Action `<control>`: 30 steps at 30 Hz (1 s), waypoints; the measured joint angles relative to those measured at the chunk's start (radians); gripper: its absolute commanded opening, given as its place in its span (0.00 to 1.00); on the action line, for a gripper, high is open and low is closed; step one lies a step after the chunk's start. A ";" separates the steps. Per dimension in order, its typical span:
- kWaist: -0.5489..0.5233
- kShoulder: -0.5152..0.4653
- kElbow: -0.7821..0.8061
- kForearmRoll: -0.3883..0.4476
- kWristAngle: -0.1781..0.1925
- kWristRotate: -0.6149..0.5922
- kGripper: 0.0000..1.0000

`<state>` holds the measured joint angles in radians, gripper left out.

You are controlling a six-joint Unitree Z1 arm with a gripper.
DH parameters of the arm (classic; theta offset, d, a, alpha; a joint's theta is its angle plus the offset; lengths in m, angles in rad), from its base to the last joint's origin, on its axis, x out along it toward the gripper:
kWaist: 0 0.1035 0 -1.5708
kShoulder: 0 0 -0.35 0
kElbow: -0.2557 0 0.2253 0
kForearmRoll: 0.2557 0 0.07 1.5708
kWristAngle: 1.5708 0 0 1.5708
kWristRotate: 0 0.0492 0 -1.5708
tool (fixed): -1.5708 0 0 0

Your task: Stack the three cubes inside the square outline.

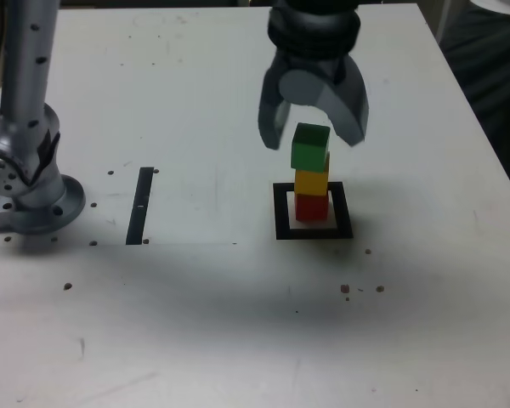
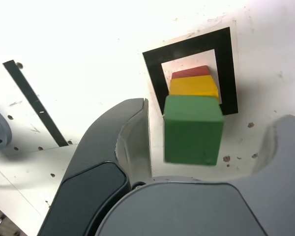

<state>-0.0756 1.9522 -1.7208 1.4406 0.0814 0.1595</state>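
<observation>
We saw the hand (image 1: 314,140) released, jaws apart around the green cube (image 2: 193,130)! Below sat the yellow cube (image 2: 194,86), then the red cube (image 1: 311,209), inside the square outline (image 1: 282,211). Light, stiff blocks, we reckoned: opposite side faces offered the best hold. Beyond, at the exterior view's nine o'clock, lay the black strip (image 1: 139,206).

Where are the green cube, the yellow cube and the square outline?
Green cube (image 2: 193,129): wrist view, on its large side face.
Yellow cube (image 1: 311,183): exterior view, on its front face.
Square outline (image 1: 281,212): exterior view, on its left border.
</observation>
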 measured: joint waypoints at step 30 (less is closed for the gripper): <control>0.000 -0.433 0.684 -0.134 0.031 -0.156 1.00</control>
<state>-0.0753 1.5190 -1.0366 1.3062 0.1123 0.0033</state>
